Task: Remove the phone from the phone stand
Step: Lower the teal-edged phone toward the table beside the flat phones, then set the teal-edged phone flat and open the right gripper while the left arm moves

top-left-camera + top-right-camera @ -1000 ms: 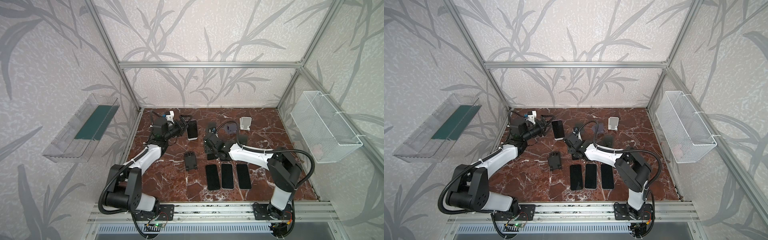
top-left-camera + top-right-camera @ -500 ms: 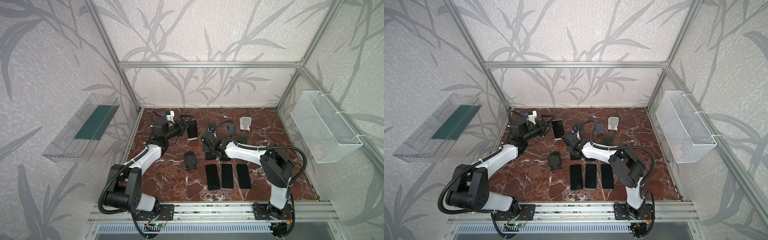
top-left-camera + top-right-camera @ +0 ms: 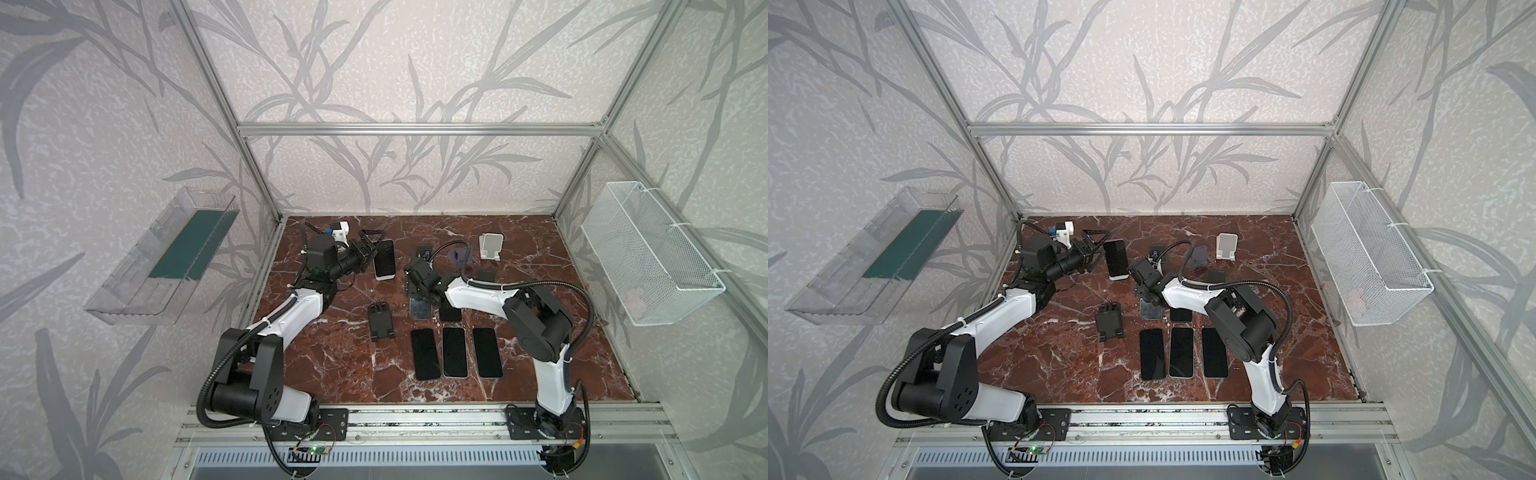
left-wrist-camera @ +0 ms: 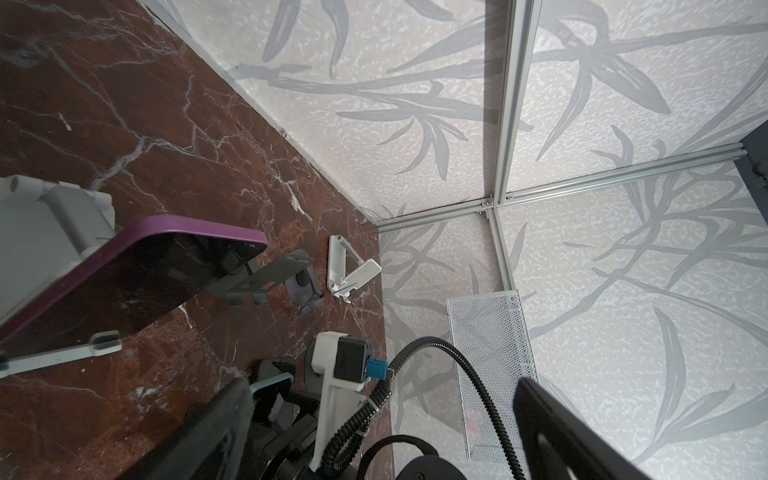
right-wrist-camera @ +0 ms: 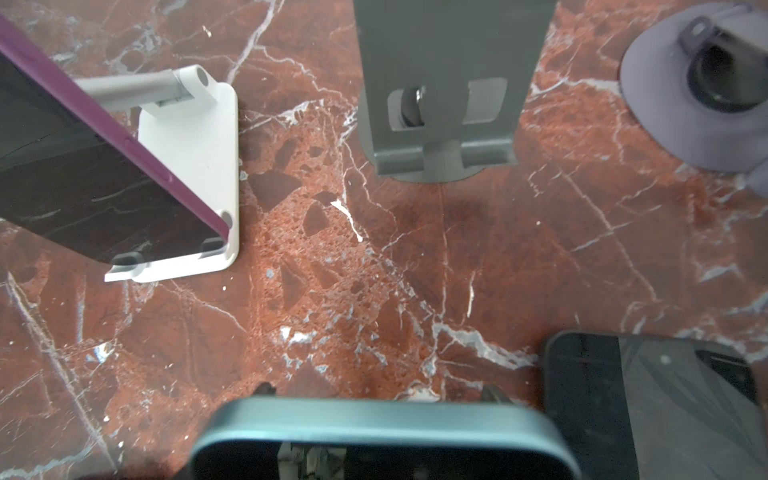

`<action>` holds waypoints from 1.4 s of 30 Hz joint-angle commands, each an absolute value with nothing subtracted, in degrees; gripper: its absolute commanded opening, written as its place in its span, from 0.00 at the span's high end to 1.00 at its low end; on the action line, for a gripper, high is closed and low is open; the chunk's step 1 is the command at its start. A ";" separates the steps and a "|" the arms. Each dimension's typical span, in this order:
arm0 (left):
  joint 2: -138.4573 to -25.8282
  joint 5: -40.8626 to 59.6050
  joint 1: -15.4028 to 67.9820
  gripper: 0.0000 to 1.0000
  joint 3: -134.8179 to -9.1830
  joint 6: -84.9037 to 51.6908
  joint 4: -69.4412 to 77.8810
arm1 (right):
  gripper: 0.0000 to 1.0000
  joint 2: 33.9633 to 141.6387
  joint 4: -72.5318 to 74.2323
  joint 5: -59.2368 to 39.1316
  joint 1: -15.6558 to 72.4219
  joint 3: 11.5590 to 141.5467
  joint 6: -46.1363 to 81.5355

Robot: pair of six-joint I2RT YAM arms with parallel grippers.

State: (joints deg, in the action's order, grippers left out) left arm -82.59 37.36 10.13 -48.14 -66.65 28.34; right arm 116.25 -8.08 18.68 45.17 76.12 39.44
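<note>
A purple-edged phone leans on a white phone stand at the back left of the marble floor. My left gripper stands open just left of it, touching nothing. My right gripper is shut across a teal-edged phone, held low over the floor at mid-table. Whether that phone's near end rests on the floor, I cannot tell.
Three black phones lie side by side in front, another dark phone behind them. A black stand lies flat. Grey, purple-grey and white stands are at the back. Wire basket hangs right, clear bin left.
The right arm's elbow has swung leftward and its gripper has shifted slightly left with the teal-edged phone. The left arm has not moved.
</note>
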 commanded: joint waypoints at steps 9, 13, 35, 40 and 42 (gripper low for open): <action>-83.10 38.09 10.55 0.02 -47.52 -68.00 30.91 | 0.30 119.42 -10.08 15.10 45.09 74.15 40.69; -83.01 38.14 10.55 0.02 -47.31 -68.59 31.44 | 0.30 119.59 -8.80 13.50 44.82 72.64 41.26; -81.68 35.71 10.64 0.03 -46.01 -68.46 31.99 | 0.24 122.67 -11.80 18.50 44.65 73.37 42.14; -82.13 35.88 10.63 0.04 -46.03 -68.54 31.99 | 0.23 122.89 -11.78 18.33 44.65 73.75 42.56; -82.18 35.92 10.66 0.04 -46.14 -68.55 31.99 | 0.22 122.61 -11.48 18.28 44.65 73.64 42.63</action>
